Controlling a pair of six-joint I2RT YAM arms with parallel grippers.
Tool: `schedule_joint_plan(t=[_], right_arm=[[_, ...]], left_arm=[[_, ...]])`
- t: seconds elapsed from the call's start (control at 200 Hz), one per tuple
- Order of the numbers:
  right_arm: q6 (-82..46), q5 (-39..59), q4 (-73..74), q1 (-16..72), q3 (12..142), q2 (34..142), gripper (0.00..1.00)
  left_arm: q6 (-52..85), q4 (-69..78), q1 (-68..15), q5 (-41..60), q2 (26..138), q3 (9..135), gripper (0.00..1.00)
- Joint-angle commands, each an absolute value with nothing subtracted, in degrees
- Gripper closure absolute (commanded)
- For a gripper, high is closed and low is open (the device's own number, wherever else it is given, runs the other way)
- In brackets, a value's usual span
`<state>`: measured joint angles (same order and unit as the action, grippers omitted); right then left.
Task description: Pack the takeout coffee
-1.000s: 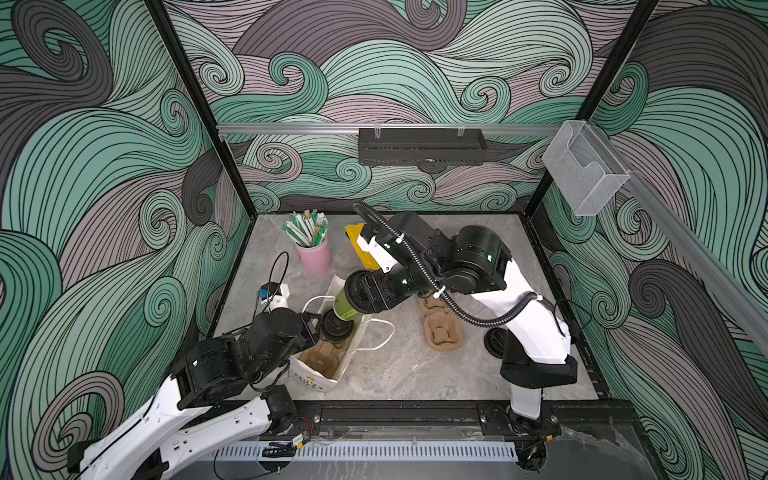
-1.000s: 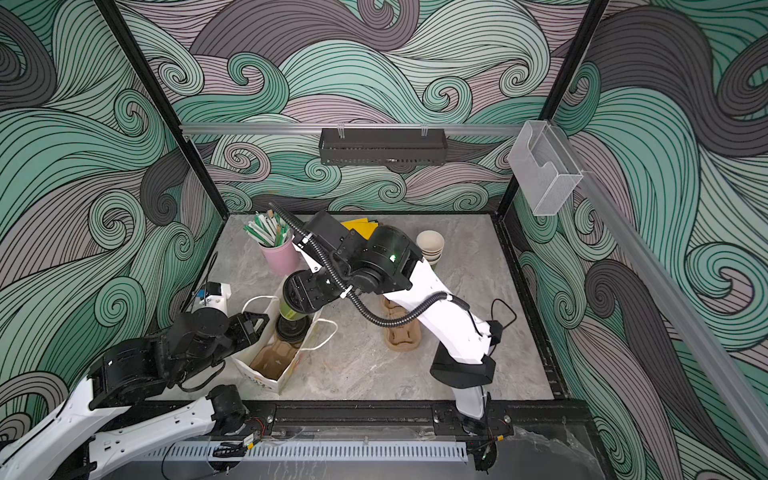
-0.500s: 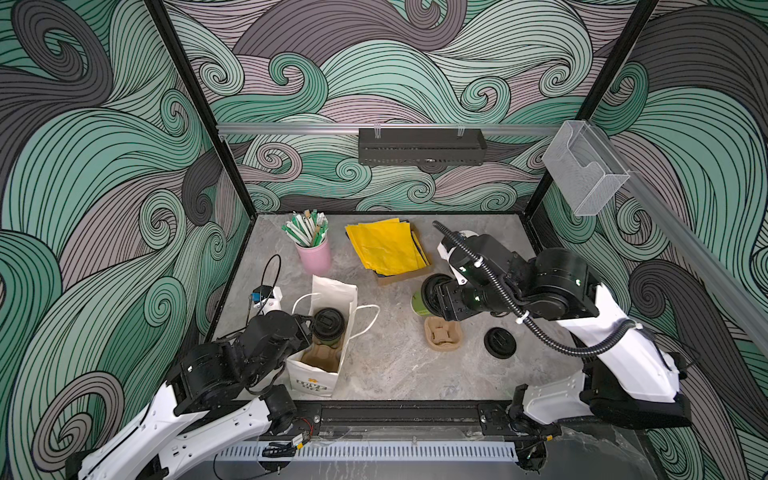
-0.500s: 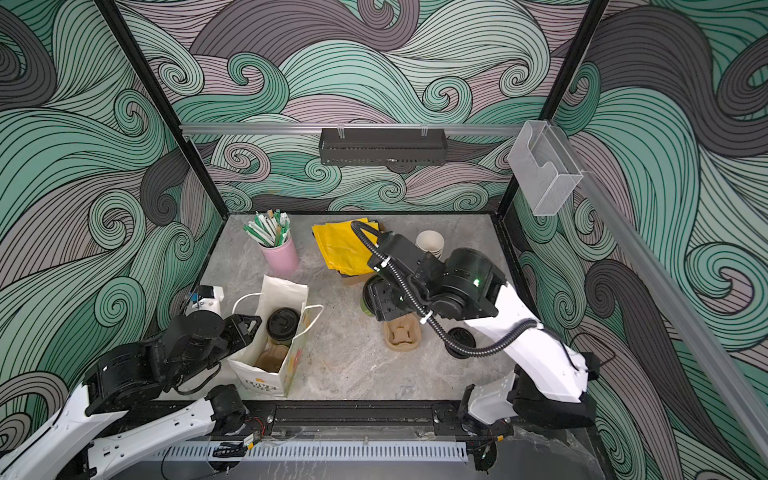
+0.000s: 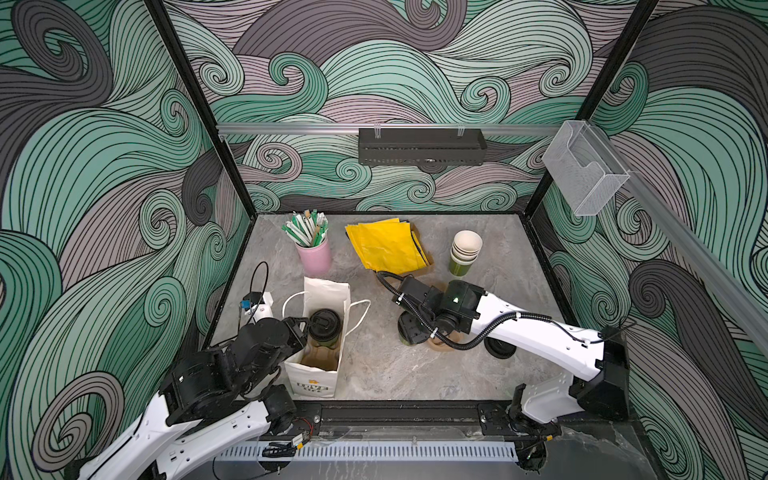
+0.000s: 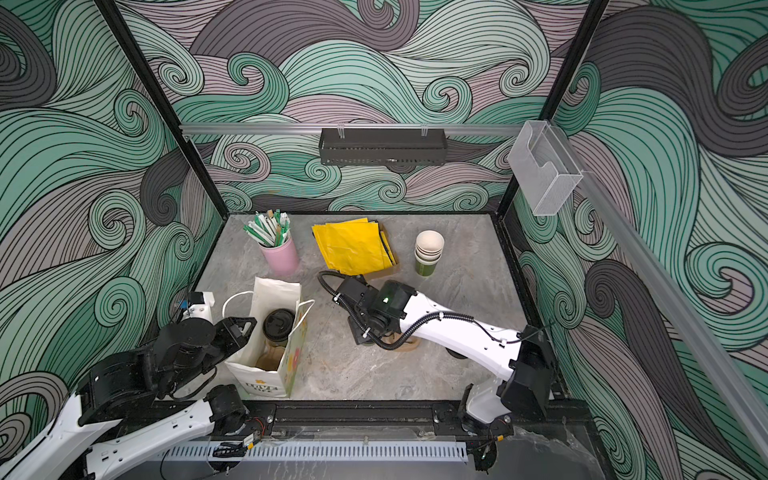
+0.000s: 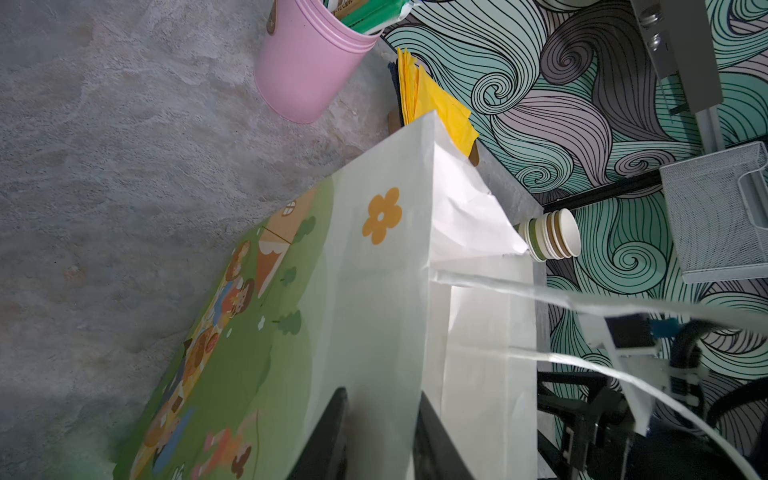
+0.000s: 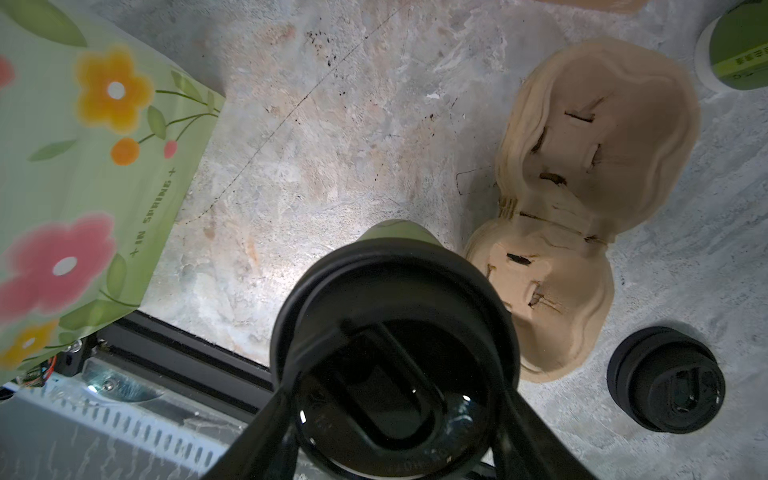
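Observation:
One takeout coffee [image 5: 325, 326], a green cup with a black sip lid, stands inside the white paper bag [image 5: 311, 382] on a brown carrier. My left gripper [image 7: 382, 399] is at the bag's left wall [image 7: 374, 291], its jaws a little apart with the paper between them. A second capped green takeout coffee [image 8: 395, 299] sits between the fingers of my right gripper [image 8: 395, 390], which is shut on its lid. In both top views this cup [image 5: 409, 334] is right of the bag, beside a cardboard carrier [image 5: 442, 345]. Whether it touches the table I cannot tell.
A loose black lid [image 8: 665, 378] lies right of the carrier [image 8: 602, 145]. At the back stand a stack of lidless green cups [image 5: 465, 253], yellow napkins [image 5: 386, 247] and a pink cup of stirrers [image 5: 314, 255]. A small white device [image 5: 259, 305] sits left of the bag.
One second ago my right gripper was at the bag's mouth. It drew back right with a capped cup and has brought it down by the carrier. My left gripper stays at the bag.

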<state>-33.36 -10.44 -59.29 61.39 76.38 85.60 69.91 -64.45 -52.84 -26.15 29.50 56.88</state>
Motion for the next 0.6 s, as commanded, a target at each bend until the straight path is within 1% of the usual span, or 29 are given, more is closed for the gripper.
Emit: schedule_joint_plan(t=[0.0,0.195,0.335,0.405,0.515,0.595], right_arm=[[-34.44,-11.06,-54.94,61.37,75.18,86.84,0.37],[-34.72,-11.26,-53.80,61.35,73.48,88.98,0.36],[-34.38,-10.42,-53.79,61.39,74.00,90.95,0.33],[-34.48,-10.11,-54.16,61.43,74.43,91.46,0.28],[-34.93,-10.30,-55.01,61.39,75.14,90.45,0.15],[-35.64,-10.36,-55.70,61.38,75.65,88.62,0.09]], left_arm=[[70.47,-65.13,-52.34,-27.07,28.77,56.69,0.66],[70.55,-65.42,-52.38,-27.07,28.31,56.69,0.62],[70.57,-65.73,-52.38,-27.00,28.21,56.69,0.62],[70.60,-65.79,-52.37,-27.00,28.07,56.69,0.61],[70.61,-66.01,-52.37,-27.16,27.87,56.86,0.60],[70.66,-66.05,-52.33,-27.22,27.75,56.83,0.59]])
